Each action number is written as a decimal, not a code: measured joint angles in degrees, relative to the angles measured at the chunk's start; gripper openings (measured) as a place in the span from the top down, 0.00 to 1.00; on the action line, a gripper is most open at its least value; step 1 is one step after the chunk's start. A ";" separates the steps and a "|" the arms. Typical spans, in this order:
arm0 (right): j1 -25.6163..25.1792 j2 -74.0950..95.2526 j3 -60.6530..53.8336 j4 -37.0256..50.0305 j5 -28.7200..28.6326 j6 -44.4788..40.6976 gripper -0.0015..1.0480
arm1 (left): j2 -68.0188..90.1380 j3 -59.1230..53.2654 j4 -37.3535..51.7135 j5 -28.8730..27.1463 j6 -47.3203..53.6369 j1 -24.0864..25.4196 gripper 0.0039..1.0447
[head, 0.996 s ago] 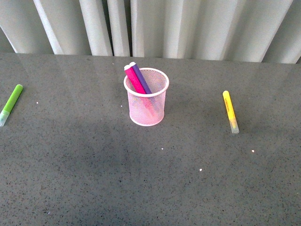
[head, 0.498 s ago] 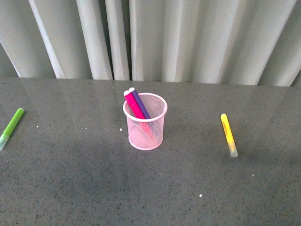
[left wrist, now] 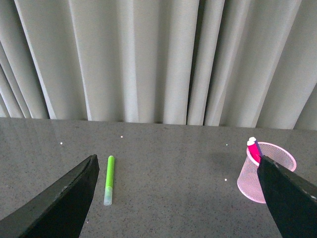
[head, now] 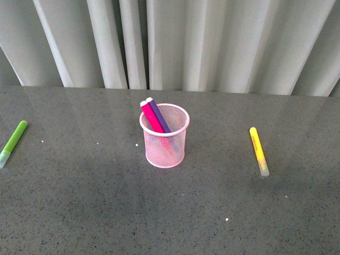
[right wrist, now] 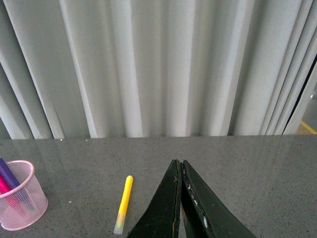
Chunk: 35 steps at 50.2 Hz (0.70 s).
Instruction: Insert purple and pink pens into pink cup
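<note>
Front view: purple and pink pens [head: 154,115] lean inside pink cup [head: 164,137] mid-tabletop [head: 170,212]; green marker [head: 13,141] at nine o'clock, yellow marker [head: 259,150] at three. Left fingers [left wrist: 59,208] spread; right fingers [right wrist: 195,206] pressed together.

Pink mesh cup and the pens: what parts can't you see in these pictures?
- Magenta-pink pen and dark purple pen, front view: lower ends blurred behind the light pink wire-mesh cup.
- Left wrist view: the open left end effector has a black finger covering the cup's edge.
- Right wrist view: the frame edge cuts off the cup; the shut right end effector hides the table behind it.
</note>
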 joint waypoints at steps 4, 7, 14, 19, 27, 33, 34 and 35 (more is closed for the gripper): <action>0.00 -2.78 -0.02 -2.58 0.00 0.00 0.97 | 0.00 0.00 0.00 0.00 0.00 0.00 0.06; 0.00 -5.31 -0.02 -4.96 0.00 0.00 0.97 | 0.00 0.00 0.00 0.02 0.00 0.00 0.06; 0.00 -9.68 -0.04 -9.09 0.00 0.00 0.97 | 0.00 0.00 0.00 0.00 0.00 0.00 0.06; 0.00 -12.72 -0.04 -12.09 0.02 0.00 0.97 | 0.00 0.00 0.00 0.02 0.00 0.00 0.06; 0.00 -15.78 -0.04 -15.10 0.00 0.00 0.97 | 0.00 0.00 0.00 0.00 0.00 0.00 0.06; 0.00 -17.70 -0.04 -17.00 0.02 0.00 0.97 | 0.00 0.00 0.00 0.00 0.00 0.00 0.06; 0.00 -17.86 -0.04 -17.18 0.02 0.00 0.97 | 0.00 0.00 0.00 0.00 0.00 0.00 0.06; 0.00 -18.18 -0.04 -17.51 0.02 0.00 0.97 | 0.00 0.00 0.00 0.00 0.00 0.00 0.06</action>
